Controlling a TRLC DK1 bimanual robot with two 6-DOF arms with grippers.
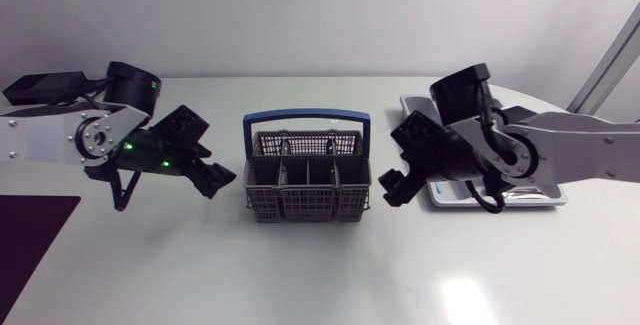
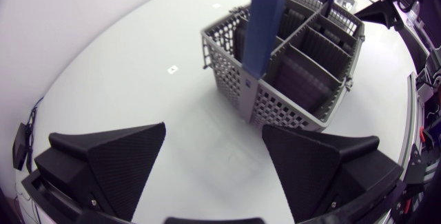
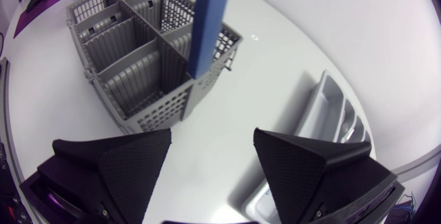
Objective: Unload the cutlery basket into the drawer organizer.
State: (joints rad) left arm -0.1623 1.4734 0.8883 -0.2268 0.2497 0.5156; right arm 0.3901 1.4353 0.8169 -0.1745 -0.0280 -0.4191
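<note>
Looking down from the head cam: a grey basket (image 1: 307, 187) w/ a blue handle (image 1: 307, 117) stands upright mid-table (image 1: 300, 275), between the two arms. The left gripper (image 1: 215, 179) hangs just beside the basket's left wall, not touching it; its jaws can't be judged from here. The right gripper (image 1: 392, 187) hangs just beside the right wall, also apart from it. The organizer (image 1: 552, 197) lies flat behind the right arm, mostly hidden by it, so its contents can't be made out.

Left wrist cam: left gripper (image 2: 213, 131) jaws spread wide w/ only bare table between them. The basket (image 2: 303, 79) sits ahead of the fingers (image 2: 117, 155), near but apart, w/ the handle (image 2: 265, 24) rising straight up and dividers splitting it into several compartments.

Right wrist cam: right gripper (image 3: 212, 133) jaws likewise spread, gripping nothing. The basket (image 3: 131, 72) is ahead and to one side of it, the handle (image 3: 210, 17) upright. The organizer (image 3: 331, 114) is beside the other finger, long slots visible, apart from the basket.
</note>
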